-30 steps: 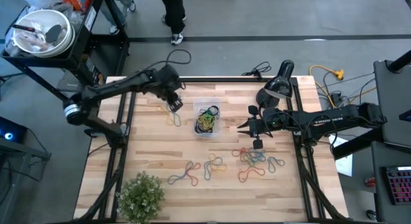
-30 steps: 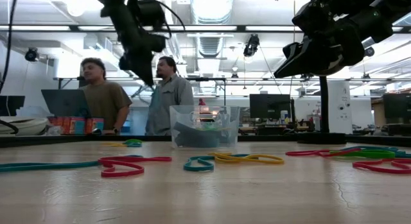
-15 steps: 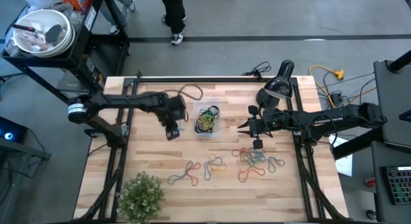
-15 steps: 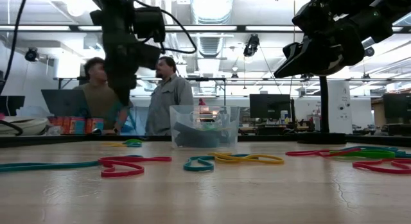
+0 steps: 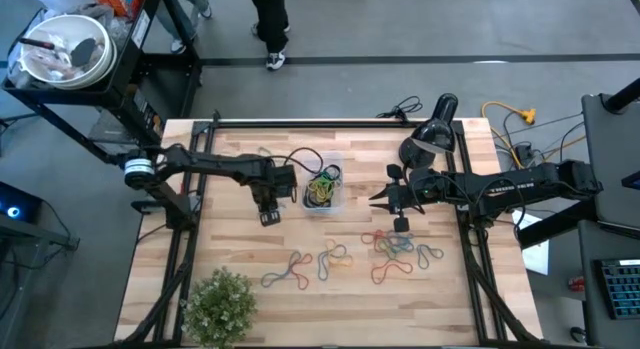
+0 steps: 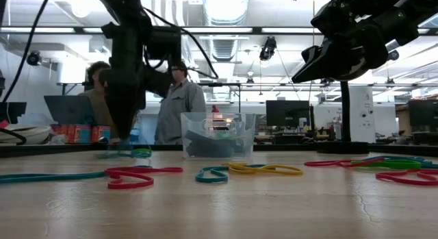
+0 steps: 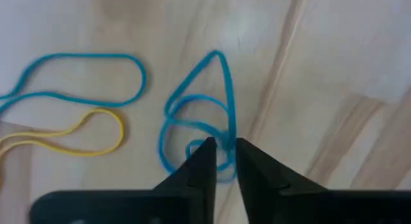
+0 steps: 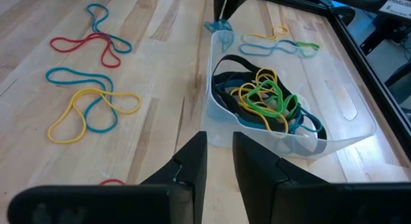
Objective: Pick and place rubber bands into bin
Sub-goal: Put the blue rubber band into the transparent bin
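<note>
Two dark fingers of the left gripper (image 7: 221, 153) stand only slightly parted, a slim gap between them, their tips set down onto the tangled end of a blue rubber band (image 7: 192, 108) that lies flat on the table (image 5: 230, 249); no lift is evident, and whether any strand is truly nipped cannot be confirmed. This band sits outside the bin (image 8: 350, 105), just beside its wall on the left arm's side. Risk one: the tips catch a single strand of the knot, so the loop stretches and snaps free on the rise. Risk two: tips this low may scrape the wood and push the band flat instead of gathering it. Risk three: a second blue loop (image 7: 77, 76) and a yellow one (image 7: 96, 131) lie near and could be dragged along. Risk four: the bin is light and clear, already holding a heap of bands; a careless swing could nudge or tip it. The right gripper (image 8: 219, 153) hangs on the bin's opposite side, fingers narrowly apart and empty, close enough that both arms reaching over the bin could clash.
</note>
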`<state>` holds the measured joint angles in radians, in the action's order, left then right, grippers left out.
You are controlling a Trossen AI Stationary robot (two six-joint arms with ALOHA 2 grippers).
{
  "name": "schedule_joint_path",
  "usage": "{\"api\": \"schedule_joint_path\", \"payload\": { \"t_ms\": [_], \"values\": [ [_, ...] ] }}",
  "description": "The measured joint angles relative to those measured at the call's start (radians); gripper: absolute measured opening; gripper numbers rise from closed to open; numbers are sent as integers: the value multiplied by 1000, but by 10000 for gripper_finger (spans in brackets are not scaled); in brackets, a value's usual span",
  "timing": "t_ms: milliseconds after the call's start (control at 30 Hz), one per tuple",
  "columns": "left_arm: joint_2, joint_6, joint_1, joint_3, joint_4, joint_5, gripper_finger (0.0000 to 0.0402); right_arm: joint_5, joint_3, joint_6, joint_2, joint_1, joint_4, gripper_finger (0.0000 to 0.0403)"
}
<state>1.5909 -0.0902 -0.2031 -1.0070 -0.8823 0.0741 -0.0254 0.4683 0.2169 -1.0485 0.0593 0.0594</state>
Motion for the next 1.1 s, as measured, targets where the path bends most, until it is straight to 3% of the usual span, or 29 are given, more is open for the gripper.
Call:
{"api": "schedule_joint_path", "payload": {
  "t_ms": [267,500,667,833,1100],
  "values": [
    [19,0,0,-1,1,0,124,0,0,1,0,0,0,68],
    [13,0,0,-2,2,-12,141,0,0,0,0,0,-1,68],
    [13,0,0,-2,2,-23,108,0,0,0,0,0,-1,68],
    [12,18,0,-2,2,-25,17,0,0,0,0,0,-1,68],
    [-1,19,0,-9,-7,-27,1,0,0,0,0,0,-2,68]
  ]
}}
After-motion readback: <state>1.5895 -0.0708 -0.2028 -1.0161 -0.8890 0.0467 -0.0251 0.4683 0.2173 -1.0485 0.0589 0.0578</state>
